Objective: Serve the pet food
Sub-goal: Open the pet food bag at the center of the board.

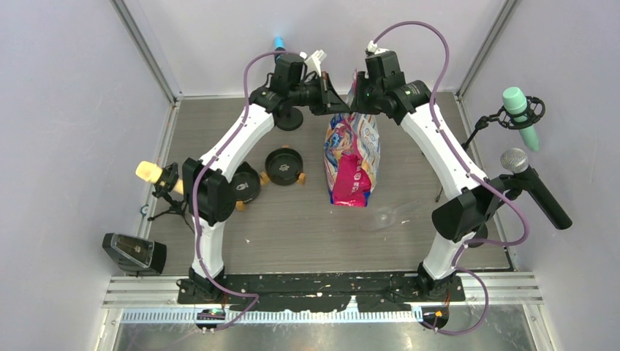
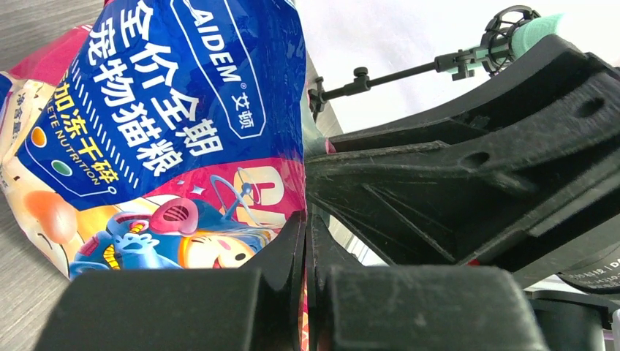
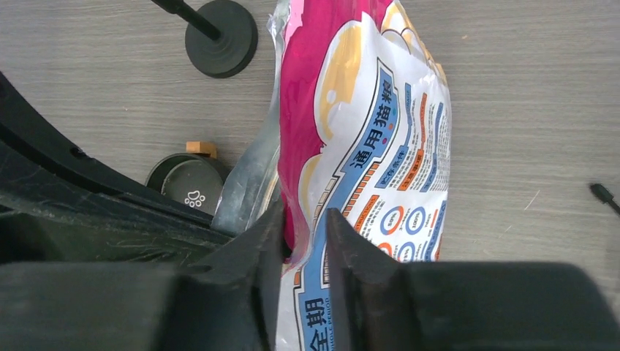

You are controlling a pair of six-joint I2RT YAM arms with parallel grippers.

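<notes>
My left gripper [image 2: 306,228] is closed tight on the top edge of the bag [image 1: 352,157], a strip of pink film pinched between its fingers. My right gripper [image 3: 305,219] faces it from the other side, and its fingers are closing on the bag's top. The bag hangs down from my left gripper to the worktop [image 1: 307,219]. Two bowls [image 1: 285,167] sit on the worktop, out to the left of my left gripper. The bag of pet food shows in every view.

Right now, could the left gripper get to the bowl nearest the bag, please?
Probably not yet: the left gripper is shut on the bag; once it lets go, nothing stands between it and that bowl.
</notes>
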